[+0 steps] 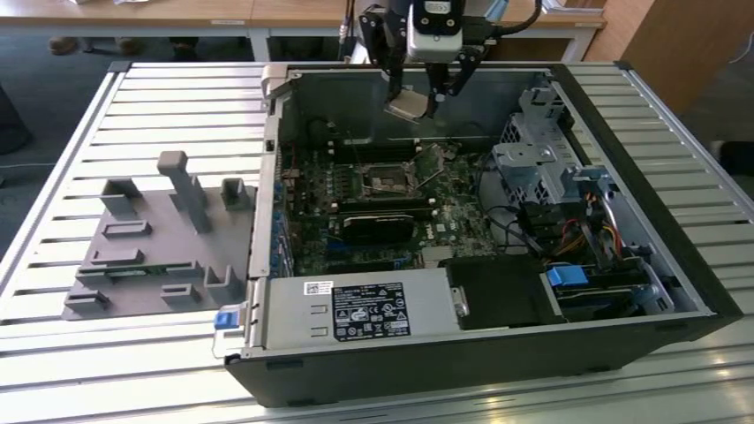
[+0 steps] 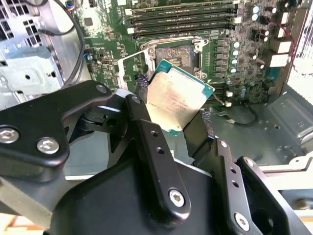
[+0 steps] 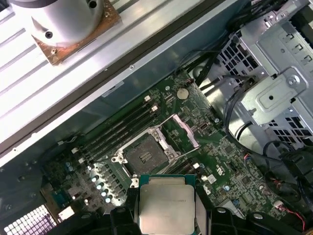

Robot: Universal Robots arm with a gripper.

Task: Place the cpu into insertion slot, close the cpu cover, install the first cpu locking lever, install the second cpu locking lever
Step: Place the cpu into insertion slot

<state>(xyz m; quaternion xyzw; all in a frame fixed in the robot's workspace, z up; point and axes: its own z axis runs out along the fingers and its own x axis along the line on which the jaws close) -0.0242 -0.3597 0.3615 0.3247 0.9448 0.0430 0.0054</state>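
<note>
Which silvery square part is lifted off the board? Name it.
The cpu, clamped in the jaws above the open case; the cpu cover and insertion slot sit on the motherboard.

The exterior view looks steeply down, taking in the slatted table (image 1: 71, 371) and the whole open computer case (image 1: 471, 371). Both wrist views sit close above the motherboard (image 3: 220, 161), sharing the insertion slot (image 3: 144, 156) (image 2: 178, 56) and cpu (image 3: 166, 205) (image 2: 176, 100).

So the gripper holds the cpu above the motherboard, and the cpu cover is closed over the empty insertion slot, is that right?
Not quite: the cpu cover is open, swung up beside the empty insertion slot, as the first wrist view shows. The gripper does hold the cpu above the motherboard.
</note>
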